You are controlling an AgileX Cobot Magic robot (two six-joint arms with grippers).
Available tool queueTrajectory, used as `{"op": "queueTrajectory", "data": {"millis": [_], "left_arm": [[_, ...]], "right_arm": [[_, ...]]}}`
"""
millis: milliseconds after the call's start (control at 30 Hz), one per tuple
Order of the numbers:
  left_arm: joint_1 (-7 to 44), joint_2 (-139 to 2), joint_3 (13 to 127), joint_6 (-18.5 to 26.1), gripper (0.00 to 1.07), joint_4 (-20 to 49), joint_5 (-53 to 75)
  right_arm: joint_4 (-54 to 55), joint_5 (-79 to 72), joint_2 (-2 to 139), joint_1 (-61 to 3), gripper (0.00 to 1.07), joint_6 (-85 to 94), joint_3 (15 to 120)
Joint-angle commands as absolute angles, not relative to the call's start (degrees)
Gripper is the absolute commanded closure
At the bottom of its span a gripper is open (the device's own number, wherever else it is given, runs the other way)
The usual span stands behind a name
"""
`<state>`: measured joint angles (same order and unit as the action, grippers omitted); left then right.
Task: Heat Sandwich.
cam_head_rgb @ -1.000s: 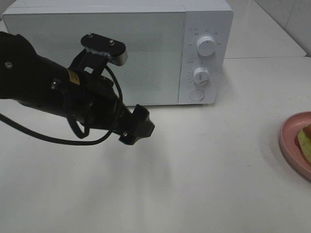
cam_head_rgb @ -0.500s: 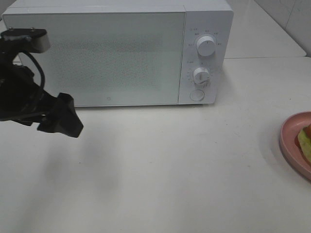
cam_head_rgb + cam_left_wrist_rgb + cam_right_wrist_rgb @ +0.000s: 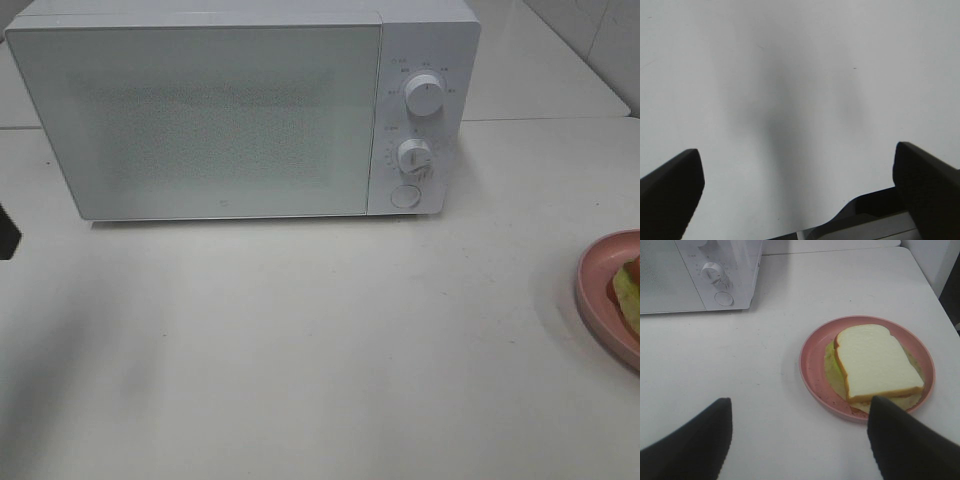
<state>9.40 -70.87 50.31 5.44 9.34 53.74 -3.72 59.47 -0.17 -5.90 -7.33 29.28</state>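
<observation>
The sandwich (image 3: 875,362), pale bread with an orange-brown crust and green leaf under it, lies on a round pink plate (image 3: 812,360) on the white table. In the exterior view only its edge (image 3: 630,295) shows, at the far right. The white microwave (image 3: 240,110) stands at the back with its door shut. My right gripper (image 3: 800,440) is open and empty, a little short of the plate. My left gripper (image 3: 799,192) is open and empty over bare table. Only a dark sliver of the left arm (image 3: 6,232) shows at the left edge of the exterior view.
The microwave's two knobs (image 3: 424,95) and its round button (image 3: 404,196) are on its right panel. The microwave corner (image 3: 720,275) also shows in the right wrist view. The plate (image 3: 597,290) sits at the table's right side, cut off by the exterior view's edge.
My left arm has swung left from in front of the microwave door and almost left the exterior view. The microwave and plate have not moved.
</observation>
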Motion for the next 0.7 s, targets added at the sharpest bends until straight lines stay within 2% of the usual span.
{"op": "queueTrajectory", "data": {"millis": [33, 100, 300, 700], "left_arm": [[7.3, -68.4, 48.8, 3.4, 0.10, 6.9, 55.1], [4.8, -65.4, 46.7, 1.8, 0.10, 5.2, 56.6], [0.7, -57.4, 41.6, 1.8, 0.10, 4.3, 59.0], [0.2, -37.5, 33.1, 1.8, 0.10, 4.1, 61.2]], "right_arm": [[-3.7, 59.4, -1.8, -5.6, 0.35, -7.3, 29.2], [-3.7, 59.4, -1.8, -5.6, 0.35, -7.3, 29.2], [-3.7, 59.4, -1.8, -5.6, 0.35, -7.3, 29.2], [-3.7, 59.4, -1.8, -5.6, 0.35, -7.3, 29.2]]}}
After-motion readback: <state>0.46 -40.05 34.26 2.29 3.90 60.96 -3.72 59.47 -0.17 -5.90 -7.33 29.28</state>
